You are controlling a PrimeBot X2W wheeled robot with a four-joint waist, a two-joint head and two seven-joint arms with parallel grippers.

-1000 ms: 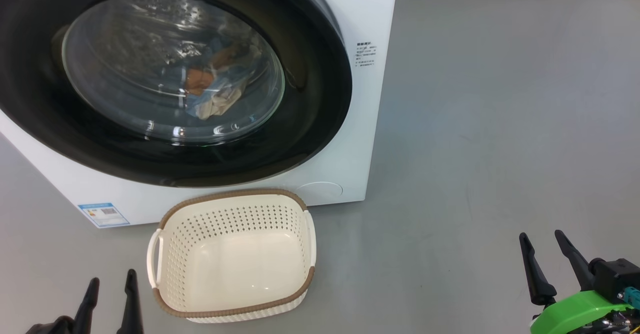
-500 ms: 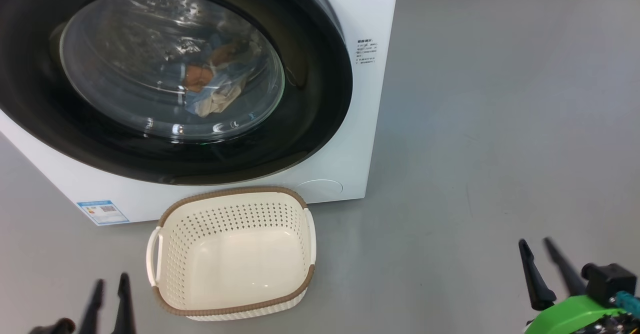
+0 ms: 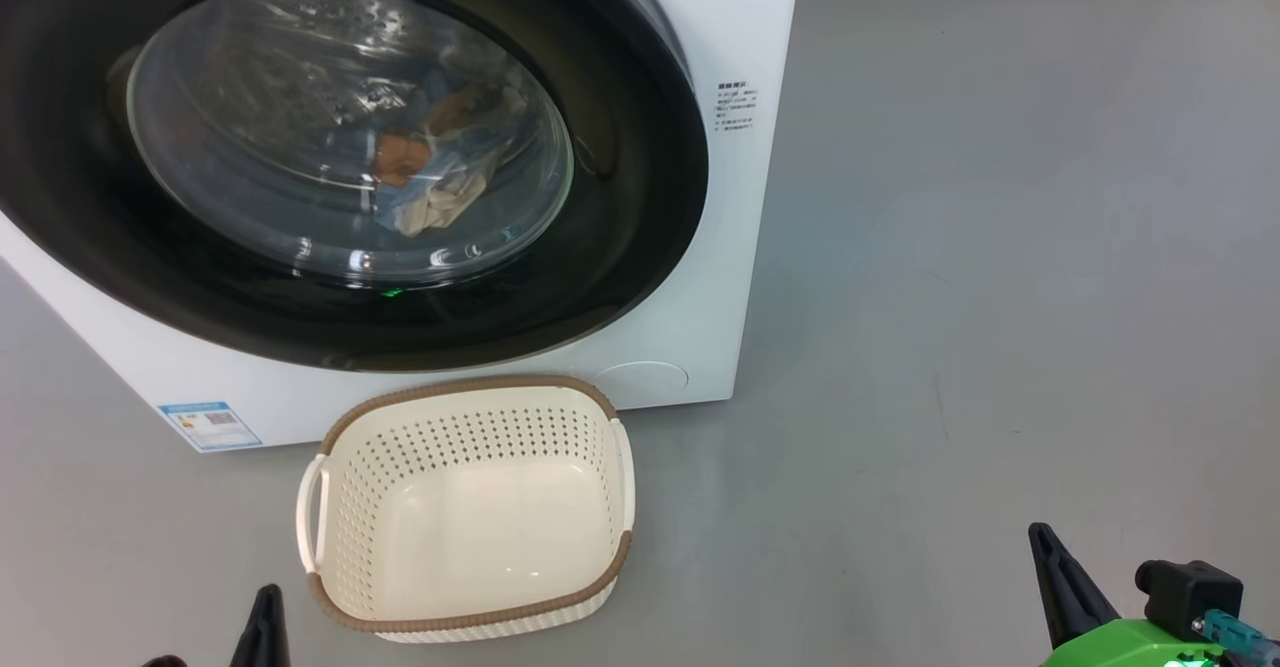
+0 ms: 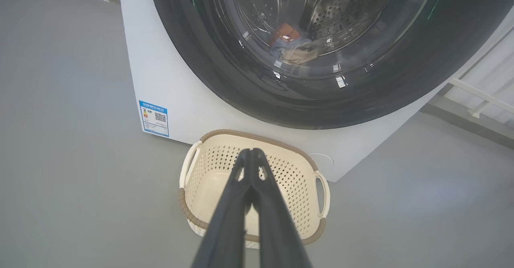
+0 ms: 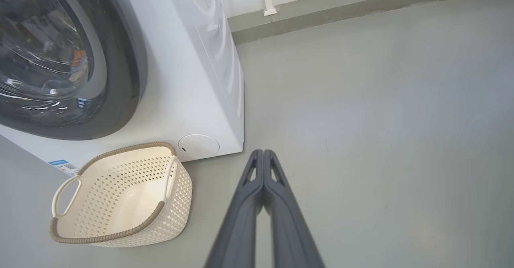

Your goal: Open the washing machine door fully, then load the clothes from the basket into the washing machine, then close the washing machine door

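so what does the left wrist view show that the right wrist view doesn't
Left wrist adds: the left gripper, shut, pointing toward the basket; the perforated steel drum behind the glass. Right wrist adds: the right gripper, shut, over the floor; the white side of the washing machine. Both: the empty basket, the closed washing machine door, the clothes inside.

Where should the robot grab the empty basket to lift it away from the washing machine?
The basket's left side handle: a white loop standing off the perforated wall, with a gap for a finger. Come from above on that side, likely; the washing machine stands right behind the far rim.
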